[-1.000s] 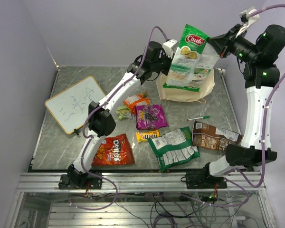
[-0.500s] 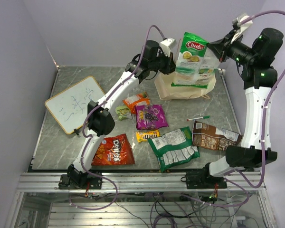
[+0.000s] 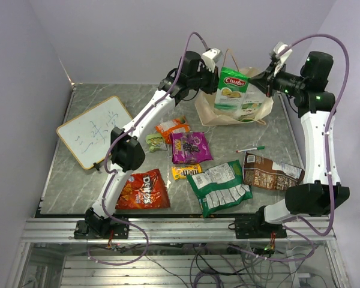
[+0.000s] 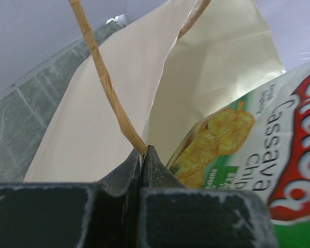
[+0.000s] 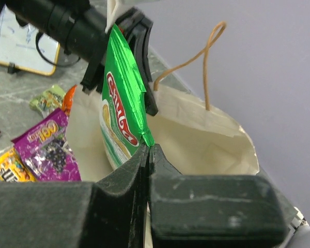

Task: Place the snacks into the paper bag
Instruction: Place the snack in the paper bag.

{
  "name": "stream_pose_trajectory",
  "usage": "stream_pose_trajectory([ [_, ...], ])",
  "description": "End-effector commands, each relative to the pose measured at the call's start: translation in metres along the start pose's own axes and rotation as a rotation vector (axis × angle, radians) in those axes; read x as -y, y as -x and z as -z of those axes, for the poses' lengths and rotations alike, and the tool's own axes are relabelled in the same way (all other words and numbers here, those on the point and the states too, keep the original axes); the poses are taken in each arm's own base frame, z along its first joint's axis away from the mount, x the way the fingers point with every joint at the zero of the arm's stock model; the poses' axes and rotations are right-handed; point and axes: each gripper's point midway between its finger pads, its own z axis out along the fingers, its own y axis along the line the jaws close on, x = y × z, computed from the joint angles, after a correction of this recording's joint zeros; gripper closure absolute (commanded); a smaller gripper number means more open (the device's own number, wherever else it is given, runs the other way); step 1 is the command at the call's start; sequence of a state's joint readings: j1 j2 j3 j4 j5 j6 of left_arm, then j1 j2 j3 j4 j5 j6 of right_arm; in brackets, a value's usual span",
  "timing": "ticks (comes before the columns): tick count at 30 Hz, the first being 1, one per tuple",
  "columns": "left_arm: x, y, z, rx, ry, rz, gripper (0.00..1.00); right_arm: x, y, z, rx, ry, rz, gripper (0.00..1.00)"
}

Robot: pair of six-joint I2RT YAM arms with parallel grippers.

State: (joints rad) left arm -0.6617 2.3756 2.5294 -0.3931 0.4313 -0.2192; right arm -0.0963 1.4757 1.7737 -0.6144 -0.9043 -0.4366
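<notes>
Lowered since a second ago: green-white chips packet (image 3: 231, 91), its lower end now inside the mouth of the paper bag (image 3: 209, 112).
Holds: right gripper (image 5: 149, 150) clamped on the packet's top corner; left gripper (image 4: 143, 153) pinched on the bag's rim at a handle base. Bag stands at the far side of the bench (image 3: 276, 135); red Doritos bag (image 3: 144, 189), purple pouch (image 3: 190, 147) and other packets lie nearer, outside it.

On my table (image 3: 66, 180): whiteboard (image 3: 95, 132), marker (image 3: 251, 149), paper bag (image 3: 207, 111), Doritos bag (image 3: 144, 189), orange pouch (image 3: 171, 128), purple pouch (image 3: 190, 147), green-white pouch (image 3: 220, 186), brown pouch (image 3: 270, 172), M&M's (image 3: 186, 171), green packet (image 3: 156, 142).
</notes>
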Motion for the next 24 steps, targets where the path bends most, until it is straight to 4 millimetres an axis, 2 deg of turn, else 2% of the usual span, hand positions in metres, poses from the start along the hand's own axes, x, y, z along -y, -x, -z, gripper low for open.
stream_pose_trajectory([
  [1,-0.015,-0.002,-0.004,0.006,0.019,-0.027,0.93,-0.011,-0.018,-0.003,-0.019,0.053,0.081,1.0],
  [8,-0.021,-0.003,-0.004,0.008,0.016,-0.025,0.93,-0.017,-0.05,-0.01,-0.075,0.109,0.08,1.0],
  [19,-0.023,-0.004,-0.005,0.01,0.009,-0.024,0.93,-0.037,-0.078,-0.018,-0.085,0.272,0.068,1.0],
  [24,-0.022,-0.005,-0.005,0.007,0.0,-0.03,0.93,-0.028,-0.093,-0.022,-0.139,0.256,0.064,0.98],
])
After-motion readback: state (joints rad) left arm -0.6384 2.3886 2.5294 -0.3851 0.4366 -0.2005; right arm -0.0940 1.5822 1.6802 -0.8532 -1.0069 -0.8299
